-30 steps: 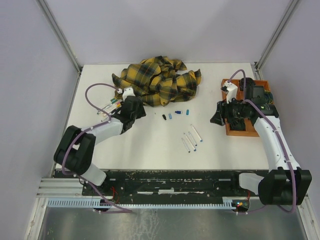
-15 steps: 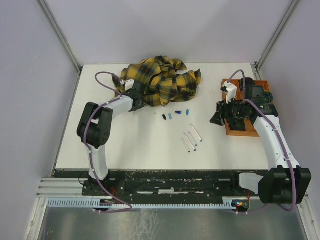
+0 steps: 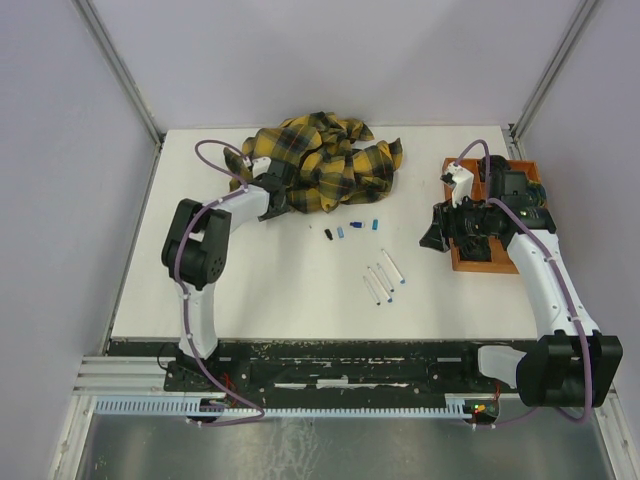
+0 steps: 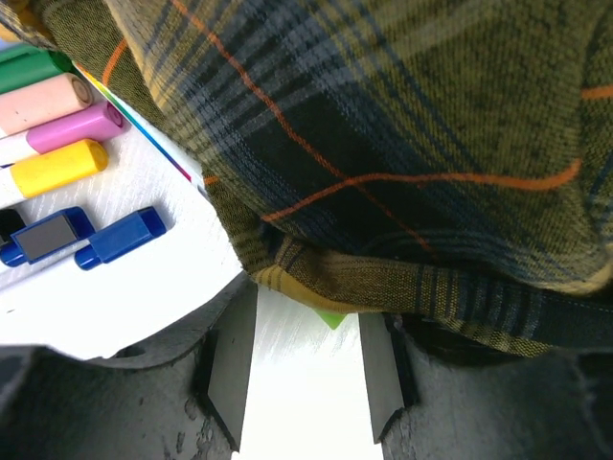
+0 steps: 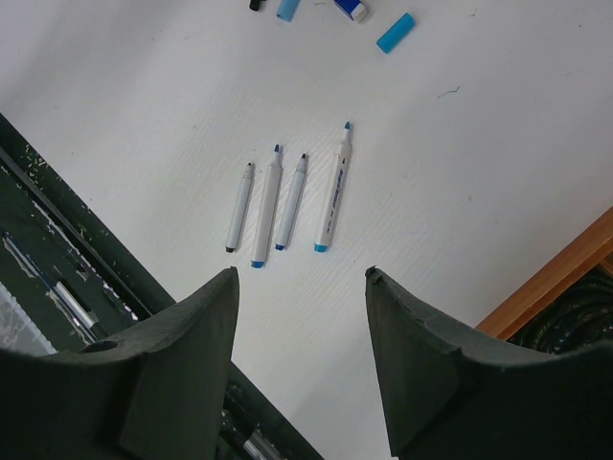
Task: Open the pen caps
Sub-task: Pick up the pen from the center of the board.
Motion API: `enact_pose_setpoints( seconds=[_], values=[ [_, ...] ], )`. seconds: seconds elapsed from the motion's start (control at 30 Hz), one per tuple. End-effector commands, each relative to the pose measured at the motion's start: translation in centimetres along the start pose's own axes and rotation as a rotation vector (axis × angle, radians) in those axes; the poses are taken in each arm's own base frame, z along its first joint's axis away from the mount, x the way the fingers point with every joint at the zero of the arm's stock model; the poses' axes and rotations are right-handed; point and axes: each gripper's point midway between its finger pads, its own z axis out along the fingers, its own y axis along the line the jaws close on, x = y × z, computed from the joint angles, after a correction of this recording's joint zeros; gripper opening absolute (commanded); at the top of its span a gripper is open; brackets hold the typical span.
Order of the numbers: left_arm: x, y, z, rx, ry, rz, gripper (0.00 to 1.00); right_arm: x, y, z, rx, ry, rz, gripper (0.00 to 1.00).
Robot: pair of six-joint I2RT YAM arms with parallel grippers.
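Note:
Several capped pens with green, pink, purple, yellow and blue caps lie at the left of the left wrist view. My left gripper is open right beside them, its tips under the edge of the plaid cloth, where a small green bit pokes out. In the top view that left gripper sits at the cloth's left edge. Several uncapped pens lie side by side in mid table, with loose pen caps beyond them. My right gripper hovers open and empty to the right of those pens.
The crumpled yellow-and-black plaid cloth covers the far middle of the table. A wooden tray holding dark objects stands at the right edge, under my right arm. Loose caps lie in a short row in front of the cloth.
My left arm has come down a little at the cloth's left edge, and its jaws have narrowed a little. The right arm has stayed put.

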Motion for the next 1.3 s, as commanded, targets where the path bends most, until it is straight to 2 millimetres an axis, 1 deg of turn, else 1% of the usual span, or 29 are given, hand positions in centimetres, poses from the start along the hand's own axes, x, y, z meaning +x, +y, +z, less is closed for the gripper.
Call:
enact_pose_setpoints(
  seconds=[0.0,0.13,0.23,0.33,0.37,0.43,0.5,0.6,0.8,0.87,0.9,0.93,0.97,1.1,1.2,1.27],
  values=[
    [-1.1,0.4,-0.1,-0.033,-0.024,-0.050,0.50,-0.5,0.1,-0.1,-0.014,-0.022,-0.021,0.63],
    [-0.7,0.9,-0.8,-0.032,-0.018,-0.056,0.34,-0.5,0.1,-0.1,-0.016,-0.023,-0.022,0.63],
    [-0.1,1.4,-1.2,-0.024,-0.009,-0.059,0.29,-0.5,0.1,-0.1,-0.016,-0.025,-0.021,0.63],
    [0.5,1.5,-1.9,0.011,-0.005,-0.064,0.17,-0.5,0.2,-0.1,-0.019,-0.025,-0.020,0.64],
    [1.1,1.6,-2.0,0.027,0.006,-0.060,0.14,-0.5,0.2,-0.1,-0.018,-0.025,-0.020,0.64],
    [1.7,1.8,-2.4,0.054,0.010,-0.056,0.11,-0.5,0.3,-0.1,-0.020,-0.026,-0.022,0.64],
    [2.5,2.2,-3.0,0.073,0.016,-0.054,0.09,-0.6,0.3,-0.2,-0.020,-0.028,-0.023,0.64],
    [4.2,2.9,-4.1,0.115,0.031,-0.056,0.08,-0.6,0.3,-0.2,-0.021,-0.028,-0.024,0.64],
    [8.2,3.9,-7.1,0.160,0.046,-0.005,0.09,-0.6,0.4,-0.1,-0.030,-0.028,-0.021,0.64],
    [9.4,4.4,-7.9,0.160,0.050,0.034,0.13,-0.6,0.4,-0.1,-0.033,-0.027,-0.019,0.64],
    [9.8,4.5,-8.3,0.161,0.051,0.048,0.18,-0.6,0.5,-0.1,-0.033,-0.029,-0.020,0.64],
    [10.2,4.7,-8.5,0.159,0.054,0.063,0.20,-0.6,0.5,-0.1,-0.035,-0.028,-0.019,0.64],
    [10.6,5.0,-8.6,0.149,0.057,0.074,0.24,-0.7,0.5,-0.1,-0.036,-0.029,-0.020,0.64],
    [11.1,6.2,-8.1,0.092,0.064,0.108,0.31,-0.6,0.6,0.0,-0.043,-0.027,-0.016,0.64],
    [11.0,6.2,-7.7,0.071,0.069,0.131,0.35,-0.6,0.5,-0.1,-0.041,-0.026,-0.015,0.64],
    [11.1,6.2,-7.2,0.048,0.078,0.153,0.36,-0.6,0.5,-0.1,-0.041,-0.027,-0.018,0.64]
  ],
)
